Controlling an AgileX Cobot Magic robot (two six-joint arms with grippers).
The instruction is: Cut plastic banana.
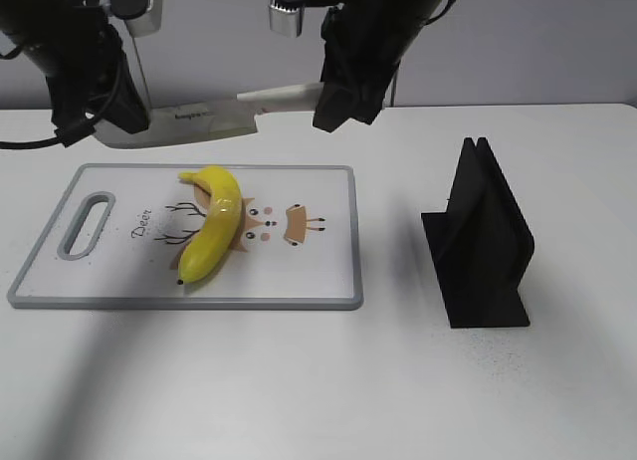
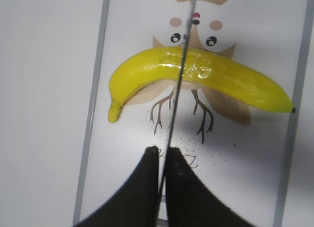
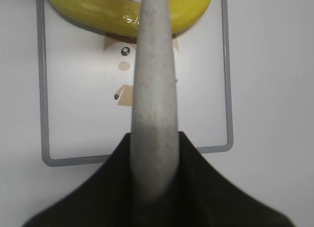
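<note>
Surface: a plain white table (image 1: 299, 380), matte, with a faint scatter of dark specks near the front right. Beyond its far edge stands a pale grey wall (image 1: 537, 42).

Nearest on the right side of the table, a black slotted knife stand (image 1: 481, 241) sits upright, well apart from the board.

To the left lies a white cutting board (image 1: 299, 281) with a grey rim, a handle slot (image 1: 88, 223) at its left end and a cartoon deer print at its centre. The plastic banana (image 1: 211, 226) rests on the board over that print, curved, glossy yellow, with a dark tip toward the near edge. Fine dark specks show on the board beside it in the left wrist view.

Above the far edge of the board a knife (image 1: 199, 116) hangs level in the air, clear of the banana. Its silver blade points left and its pale handle (image 1: 289, 94) points right.

Right gripper (image 3: 153, 158): the fingers are closed around the pale handle, which runs out from between them over the banana and board below.

Left gripper (image 2: 162, 160): the two black fingers are pressed together on the blade, seen edge-on as a thin line running up across the banana. In the exterior view this gripper (image 1: 105, 112) sits at the blade's tip end.

Both arms enter from the far side, above the table.
</note>
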